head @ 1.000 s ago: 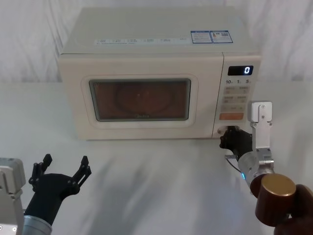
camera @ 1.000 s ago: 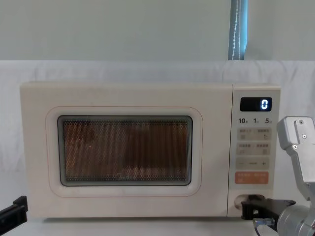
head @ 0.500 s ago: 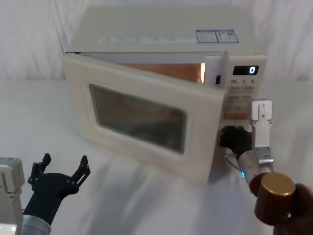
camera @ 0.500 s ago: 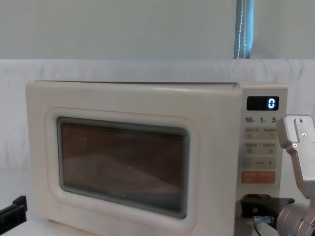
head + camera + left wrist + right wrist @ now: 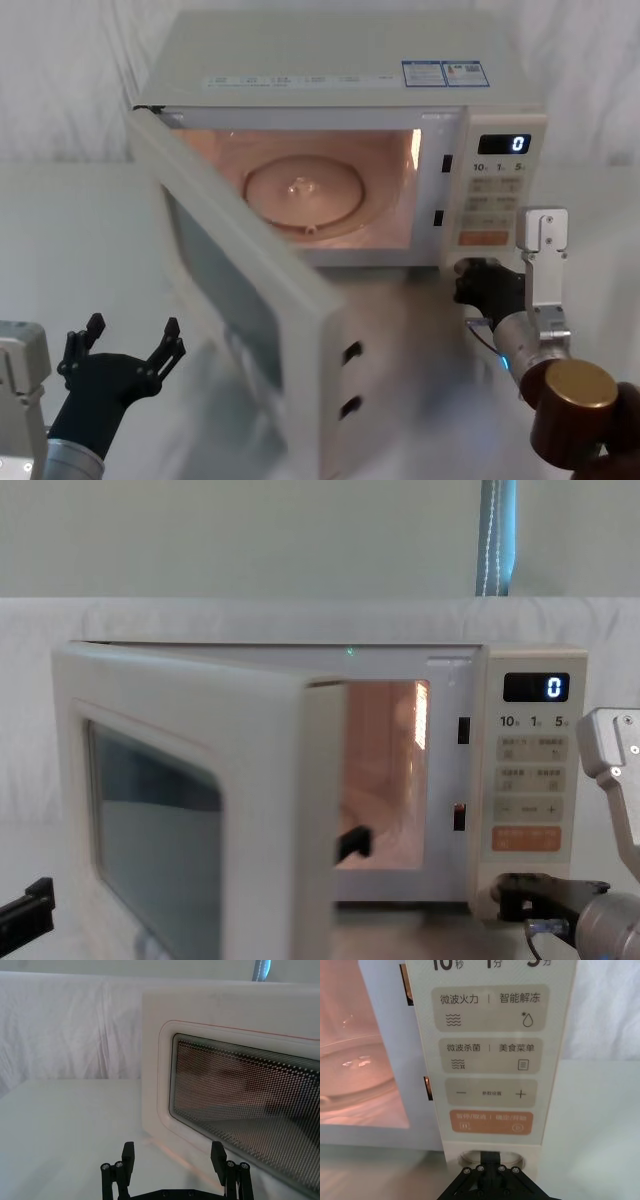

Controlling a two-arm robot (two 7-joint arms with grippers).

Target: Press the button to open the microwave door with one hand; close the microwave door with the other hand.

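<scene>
Head view: microwave door (image 5: 250, 300) has swung farther open.

Head above, chest level: microwave (image 5: 330, 130)

1 microwave (image 5: 340, 60) – 1 door (image 5: 250, 330), 1 glass turntable (image 5: 303, 193); 2 pincers – left (image 5: 128, 350), right (image 5: 470, 282).

The microwave (image 5: 340, 60) has a smooth, semi-gloss cream shell, its microwave door (image 5: 235, 300) a dark meshed glass window, against wrinkled white cloth (image 5: 65, 1025).
</scene>
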